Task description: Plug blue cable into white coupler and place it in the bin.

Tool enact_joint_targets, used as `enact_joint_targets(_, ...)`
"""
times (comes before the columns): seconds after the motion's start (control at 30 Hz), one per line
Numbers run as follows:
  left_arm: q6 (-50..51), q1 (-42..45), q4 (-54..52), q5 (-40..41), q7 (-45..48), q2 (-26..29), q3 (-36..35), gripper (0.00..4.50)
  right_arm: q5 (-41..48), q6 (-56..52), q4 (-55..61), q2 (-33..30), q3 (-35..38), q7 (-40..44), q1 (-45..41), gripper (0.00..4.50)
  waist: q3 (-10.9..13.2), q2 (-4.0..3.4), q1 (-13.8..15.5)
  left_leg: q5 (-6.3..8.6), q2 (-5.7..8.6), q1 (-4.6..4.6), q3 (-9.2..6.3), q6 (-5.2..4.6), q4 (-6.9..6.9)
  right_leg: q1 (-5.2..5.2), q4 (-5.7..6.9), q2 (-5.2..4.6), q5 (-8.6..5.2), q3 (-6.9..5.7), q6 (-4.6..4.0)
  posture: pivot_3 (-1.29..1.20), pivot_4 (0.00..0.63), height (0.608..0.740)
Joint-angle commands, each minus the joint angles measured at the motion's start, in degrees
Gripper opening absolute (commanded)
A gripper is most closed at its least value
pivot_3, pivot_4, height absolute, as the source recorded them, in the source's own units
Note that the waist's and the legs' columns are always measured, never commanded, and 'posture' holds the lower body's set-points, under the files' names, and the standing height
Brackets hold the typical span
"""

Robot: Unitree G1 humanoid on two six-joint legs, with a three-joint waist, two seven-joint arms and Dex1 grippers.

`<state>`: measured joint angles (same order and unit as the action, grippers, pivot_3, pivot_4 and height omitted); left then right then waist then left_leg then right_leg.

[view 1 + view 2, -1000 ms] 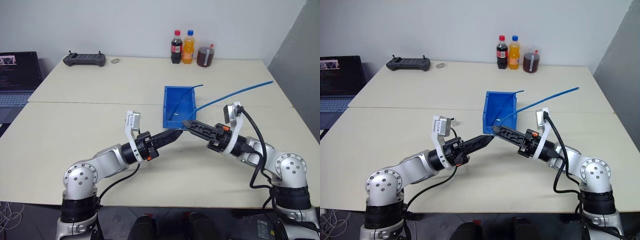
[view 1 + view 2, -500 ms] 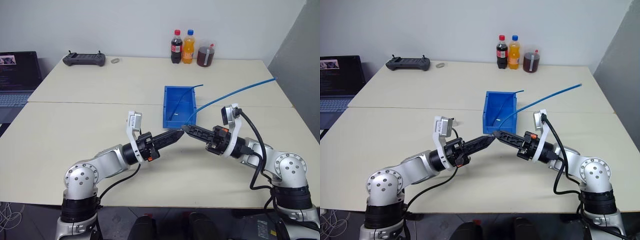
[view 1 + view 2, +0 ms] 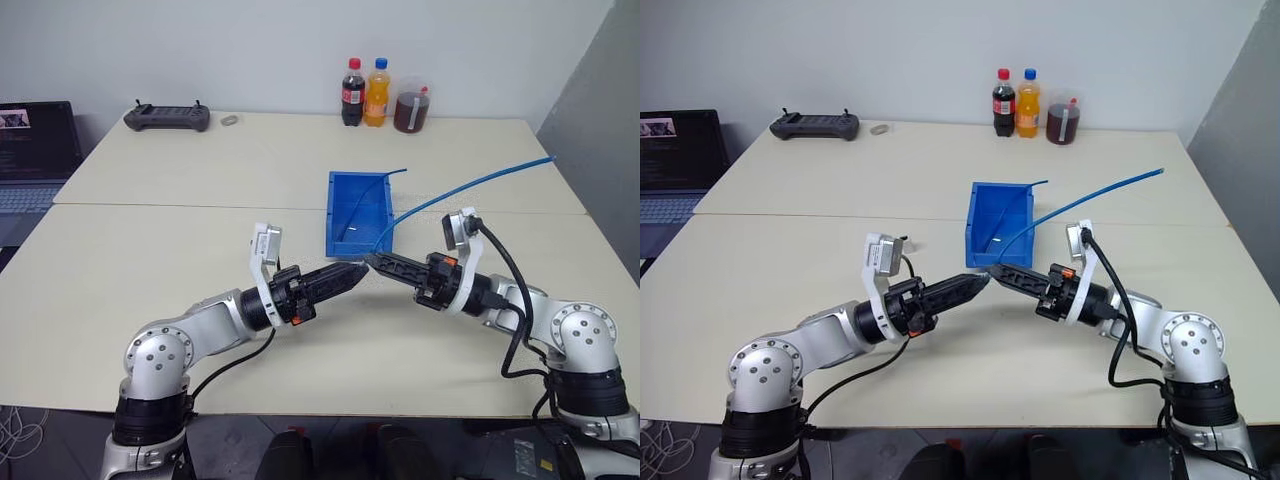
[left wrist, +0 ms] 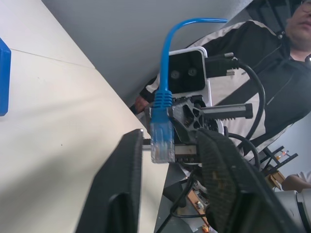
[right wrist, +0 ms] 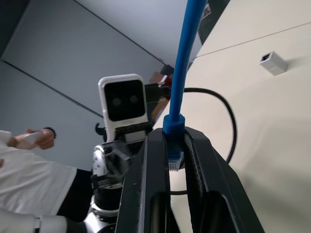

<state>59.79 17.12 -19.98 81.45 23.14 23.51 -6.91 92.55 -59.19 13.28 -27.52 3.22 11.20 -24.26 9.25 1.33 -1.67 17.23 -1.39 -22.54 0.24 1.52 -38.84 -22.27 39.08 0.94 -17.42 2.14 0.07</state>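
Right gripper (image 3: 372,259) is pinching the blue cable (image 3: 470,185) behind its clear plug, just in front of the bin (image 3: 358,212); left gripper (image 3: 356,270) is standing spread around the plug. White coupler (image 5: 273,63) is lying loose on the desk (image 3: 200,170): plugging and binning remain. Bottle labels are unreadable.

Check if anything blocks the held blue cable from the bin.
Nothing visible. The right gripper holds the blue cable by its plug just short of the bin; the open left gripper faces it from the side.
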Motion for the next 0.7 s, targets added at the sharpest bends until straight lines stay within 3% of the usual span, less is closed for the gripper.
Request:
enact_joint_targets(0.03,0.9,-2.1,-4.8,4.6,1.3,3.6,-1.9,2.93,-4.3,1.2,-0.4,-0.2,0.8,2.3,-2.4,0.14,0.0,-0.01,-0.1,0.0,-0.01,0.0,0.0,0.0,0.0,-0.01,0.0,0.0,0.0,0.0,0.0,0.0,0.15,0.74)
enact_joint_targets(0.13,0.7,-5.2,-6.2,5.1,1.5,7.7,-4.0,3.53,-7.5,1.0,-1.4,-0.8,0.7,5.1,-3.6,0.14,0.0,-0.04,0.0,0.0,-0.02,-0.02,-0.01,0.0,0.05,-0.03,-0.02,0.0,0.0,-0.01,0.0,0.0,0.15,0.74)
enact_joint_targets(0.3,-2.7,-14.5,-10.4,-4.6,6.4,15.5,-7.3,4.43,-11.4,0.0,-2.8,-2.0,0.6,10.6,-5.3,0.14,0.1,-0.19,-0.1,0.0,-0.04,-0.03,0.02,0.0,0.07,-0.08,-0.04,0.0,0.0,0.01,-0.01,0.0,0.15,0.74)
enact_joint_targets(0.53,-20.9,-26.3,-14.8,-34.2,5.9,19.3,-7.4,4.43,-15.4,-0.7,-4.5,-2.3,0.8,15.3,-7.3,0.14,0.1,-0.23,0.2,0.01,-0.04,-0.03,0.01,-0.02,0.07,-0.07,-0.07,-0.02,0.0,0.01,-0.02,0.0,0.15,0.74)
enact_joint_targets(0.7,-33.5,-25.1,-4.4,-52.9,6.4,21.8,-3.9,4.43,-18.2,-0.7,-5.1,-1.0,0.0,17.3,-7.5,0.14,0.2,-0.35,0.3,0.02,-0.04,-0.01,0.03,-0.04,0.11,-0.07,-0.07,-0.02,0.01,0.01,-0.04,0.0,0.15,0.74)
